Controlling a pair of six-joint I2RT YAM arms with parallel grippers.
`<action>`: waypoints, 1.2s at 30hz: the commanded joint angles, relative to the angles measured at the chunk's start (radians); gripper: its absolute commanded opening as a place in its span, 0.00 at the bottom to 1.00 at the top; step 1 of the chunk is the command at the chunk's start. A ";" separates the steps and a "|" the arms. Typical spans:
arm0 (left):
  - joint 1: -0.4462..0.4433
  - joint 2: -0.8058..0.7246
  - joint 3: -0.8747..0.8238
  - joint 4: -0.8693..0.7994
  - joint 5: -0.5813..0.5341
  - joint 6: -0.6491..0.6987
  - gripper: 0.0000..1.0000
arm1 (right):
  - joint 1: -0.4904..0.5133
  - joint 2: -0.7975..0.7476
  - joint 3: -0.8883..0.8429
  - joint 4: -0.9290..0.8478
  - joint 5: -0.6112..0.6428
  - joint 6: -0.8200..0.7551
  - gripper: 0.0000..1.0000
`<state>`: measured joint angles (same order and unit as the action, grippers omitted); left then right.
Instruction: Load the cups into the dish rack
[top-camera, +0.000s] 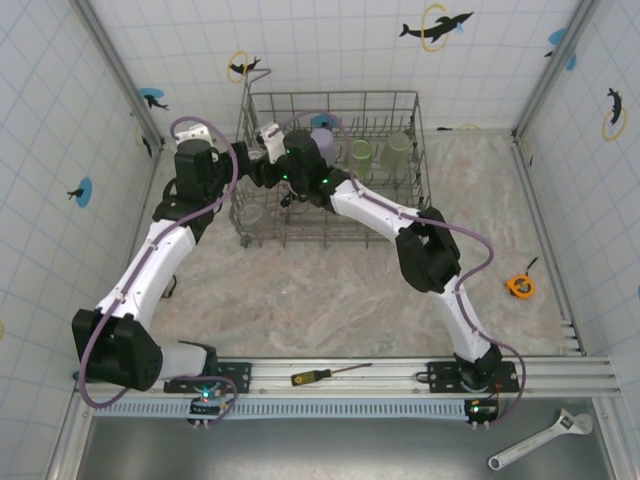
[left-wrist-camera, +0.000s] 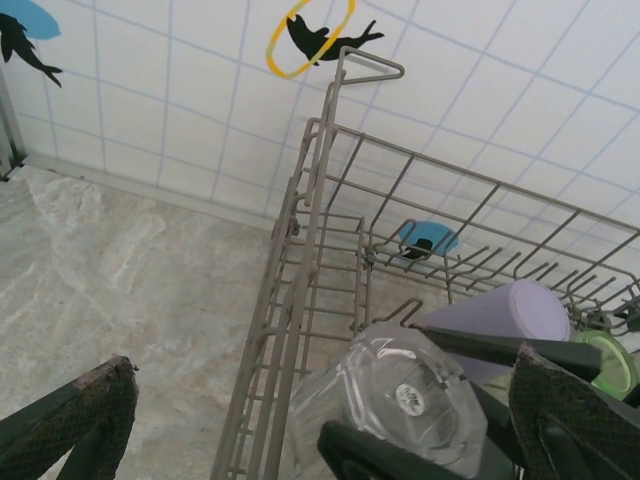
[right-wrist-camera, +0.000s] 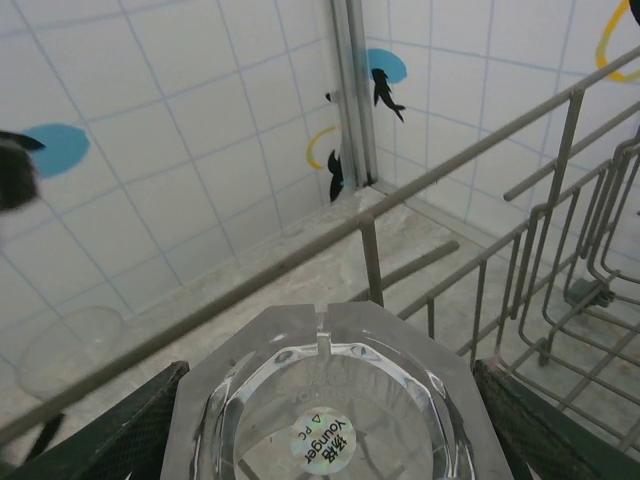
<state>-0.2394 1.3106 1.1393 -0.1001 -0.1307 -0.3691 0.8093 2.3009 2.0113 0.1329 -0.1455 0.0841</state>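
Dish rack (top-camera: 300, 228) sits on the surface (top-camera: 330, 300), left of centre and toward the far wall.
- Near edge: wrench (top-camera: 540, 440) at bottom right, nearer than the rail. Screwdriver (top-camera: 325, 375) lies on the rail between the arm bases.
- Tape measure (top-camera: 519, 286) is on the right side of the surface, well apart from the rack.
- Loose clear glass (top-camera: 249, 212) is at the rack's near-left corner; can't tell if it's inside or outside the wire.
- Right claw (right-wrist-camera: 330, 375) is over the rack's left part, pinching the held glass (right-wrist-camera: 320, 430). The glass is clear, and its faceted base with a round sticker faces the wrist camera. A finger (right-wrist-camera: 110, 430) sits against each side, and the rack's rim wire is just beyond the glass.
- Left claw (left-wrist-camera: 320, 370) is just beside it, spread wide. The rack's left wall shows between its fingers in the wrist view.
- Further back inside the rack: lavender cup (top-camera: 322, 135) well to the right of the held glass. To its right, a green tumbler (top-camera: 360, 155) and a second green tumbler (top-camera: 398, 150) stand side by side among the tines.
- Tiled wall (top-camera: 330, 50) behind.
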 joint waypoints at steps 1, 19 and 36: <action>0.007 -0.025 -0.010 0.001 -0.023 0.026 0.98 | 0.009 0.036 0.053 -0.001 0.056 -0.086 0.47; 0.018 -0.019 -0.012 0.005 0.014 0.009 0.98 | 0.028 0.115 0.053 0.086 0.051 -0.154 0.47; 0.020 -0.021 -0.012 0.007 0.034 0.003 0.98 | 0.032 0.165 0.055 0.105 0.032 -0.178 0.48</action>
<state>-0.2272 1.3067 1.1389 -0.1001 -0.1127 -0.3664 0.8337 2.4310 2.0209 0.1741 -0.1127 -0.0757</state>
